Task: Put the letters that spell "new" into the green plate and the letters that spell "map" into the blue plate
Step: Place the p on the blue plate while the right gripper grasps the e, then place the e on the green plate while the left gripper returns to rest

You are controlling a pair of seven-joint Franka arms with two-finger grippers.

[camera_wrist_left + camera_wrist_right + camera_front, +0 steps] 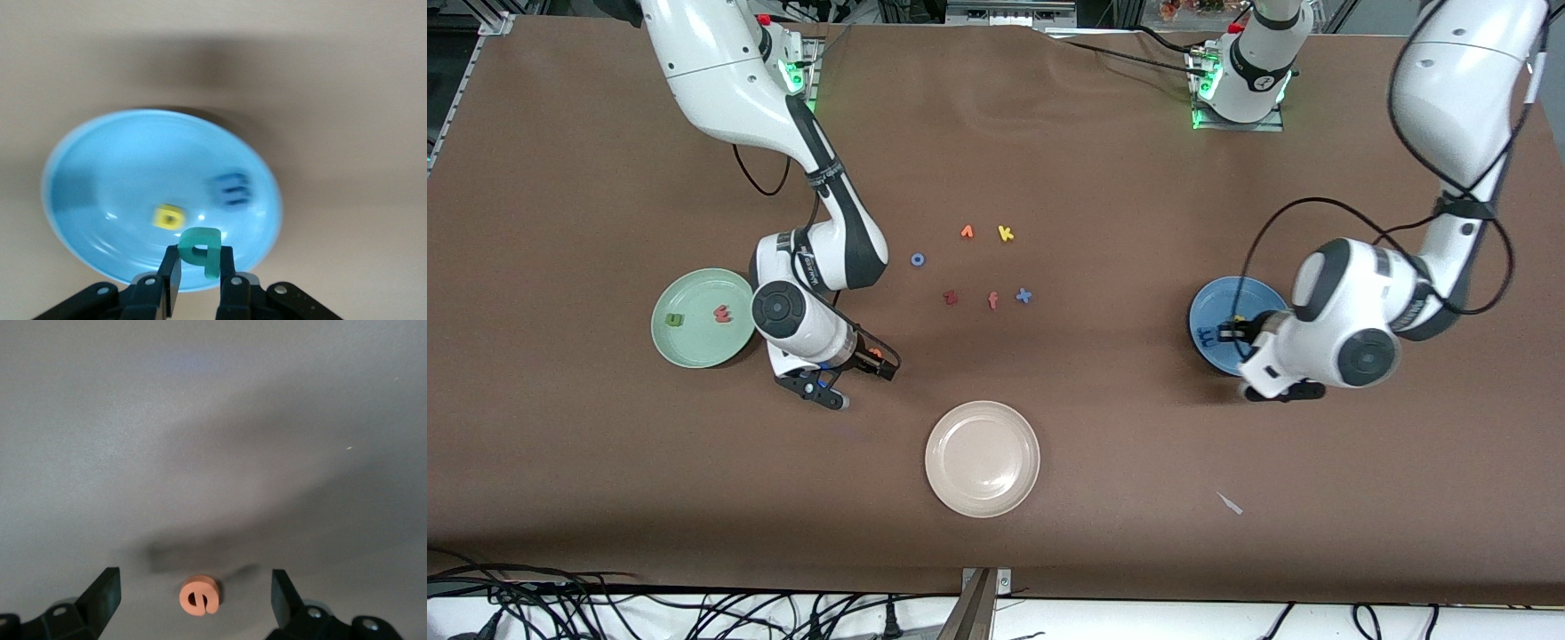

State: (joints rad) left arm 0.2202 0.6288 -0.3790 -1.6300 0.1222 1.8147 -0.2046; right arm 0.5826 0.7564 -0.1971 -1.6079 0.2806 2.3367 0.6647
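Left gripper (199,270) over the blue plate (87,167), clamped on the teal foam "p" (200,248): release low beside the yellow "a" (168,217) and blurred, probably blue, "m" (231,189). Right gripper (193,597) spread wide around the orange "e" (199,595) lying flat on the brown cloth (1138,462): centre, then pinch. Green plate (694,351) glossy, shallow.

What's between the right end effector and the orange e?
Nothing visible. The right end effector is open over the e, which lies on bare table between its fingers, with nothing touching it.
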